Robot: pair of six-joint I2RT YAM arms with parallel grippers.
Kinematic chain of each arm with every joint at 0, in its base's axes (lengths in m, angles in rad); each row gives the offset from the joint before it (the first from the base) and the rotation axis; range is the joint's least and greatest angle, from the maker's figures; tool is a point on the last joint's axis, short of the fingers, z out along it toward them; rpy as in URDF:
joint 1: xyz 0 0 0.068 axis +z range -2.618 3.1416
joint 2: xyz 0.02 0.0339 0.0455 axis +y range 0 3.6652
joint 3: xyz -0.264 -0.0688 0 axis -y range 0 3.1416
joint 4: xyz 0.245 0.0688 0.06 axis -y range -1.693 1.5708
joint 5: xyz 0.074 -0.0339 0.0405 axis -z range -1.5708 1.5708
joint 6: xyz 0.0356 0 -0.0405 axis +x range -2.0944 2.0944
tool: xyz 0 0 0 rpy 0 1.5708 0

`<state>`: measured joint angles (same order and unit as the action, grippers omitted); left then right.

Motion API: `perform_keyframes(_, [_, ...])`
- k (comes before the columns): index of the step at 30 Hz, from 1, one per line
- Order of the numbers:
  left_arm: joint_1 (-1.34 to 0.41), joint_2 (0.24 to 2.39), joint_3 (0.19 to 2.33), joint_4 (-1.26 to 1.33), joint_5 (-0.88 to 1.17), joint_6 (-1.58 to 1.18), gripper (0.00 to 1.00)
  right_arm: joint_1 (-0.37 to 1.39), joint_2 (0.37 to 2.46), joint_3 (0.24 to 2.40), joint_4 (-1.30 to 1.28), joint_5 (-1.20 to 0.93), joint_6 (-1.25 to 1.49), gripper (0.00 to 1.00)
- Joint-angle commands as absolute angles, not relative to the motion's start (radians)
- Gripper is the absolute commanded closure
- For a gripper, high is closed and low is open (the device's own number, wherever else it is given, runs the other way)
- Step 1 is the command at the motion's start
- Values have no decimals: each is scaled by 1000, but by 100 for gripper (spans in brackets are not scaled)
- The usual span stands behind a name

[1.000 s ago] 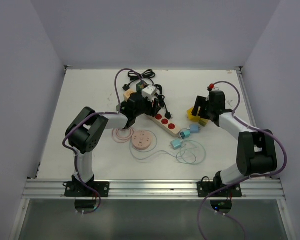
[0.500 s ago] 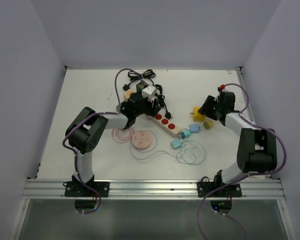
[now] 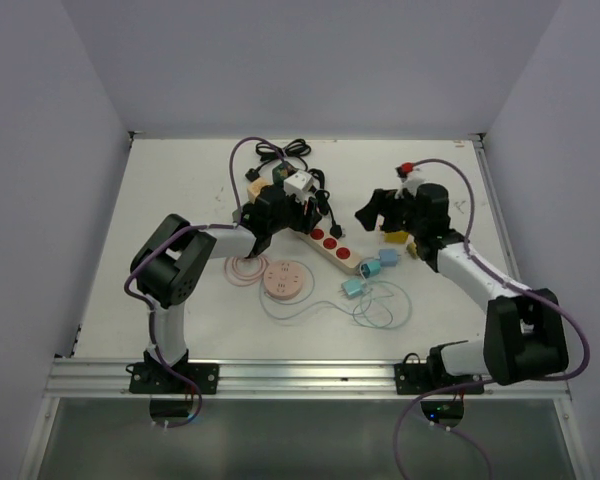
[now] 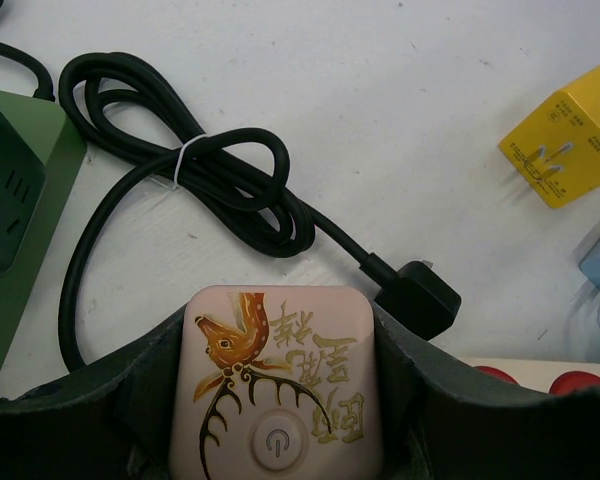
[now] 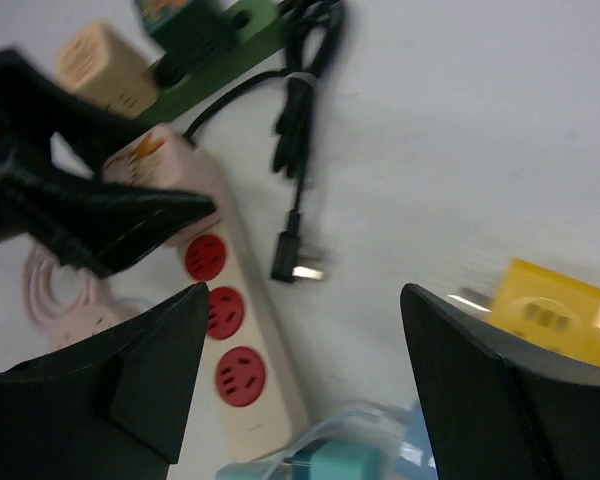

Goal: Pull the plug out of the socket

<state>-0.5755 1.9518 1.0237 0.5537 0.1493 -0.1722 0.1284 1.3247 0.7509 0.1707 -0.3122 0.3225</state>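
The socket is a beige power strip [image 3: 332, 247] with three red outlets [image 5: 220, 312], all without a plug in them. My left gripper [image 4: 280, 390] is shut on the strip's end block [image 4: 280, 360], which bears a deer print and a power button. A yellow plug [image 4: 570, 145] lies loose on the table with its prongs bare, to the right of the strip [image 5: 560, 310]. My right gripper [image 5: 305, 290] hangs open above the table between the strip and the yellow plug, holding nothing; from above, this gripper [image 3: 372, 212] partly hides the plug.
A black plug [image 4: 415, 300] on a bundled black cable [image 4: 210, 180] lies free by the strip. A green strip [image 4: 10, 230], a white cube adapter [image 3: 298, 184], a round pink reel [image 3: 282, 280] and blue adapters [image 3: 370, 268] surround it. Walls enclose the table.
My right gripper swung out to the right, then came back left past the yellow plug toward the strip, its jaws now wide apart. The left gripper and strip have not moved.
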Motion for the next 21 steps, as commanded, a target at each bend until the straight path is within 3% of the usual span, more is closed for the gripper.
perform_keyframes(1, [-566, 1905, 1034, 489, 156, -225, 100, 314, 1391, 752, 235, -422, 115, 19])
perform_keyframes(9, [-566, 1893, 1045, 483, 170, -242, 100, 503, 1491, 758, 200, -269, -81, 14])
perform_keyframes(21, [-566, 1864, 1060, 476, 192, -262, 100, 563, 1618, 813, 156, -131, -64, 17])
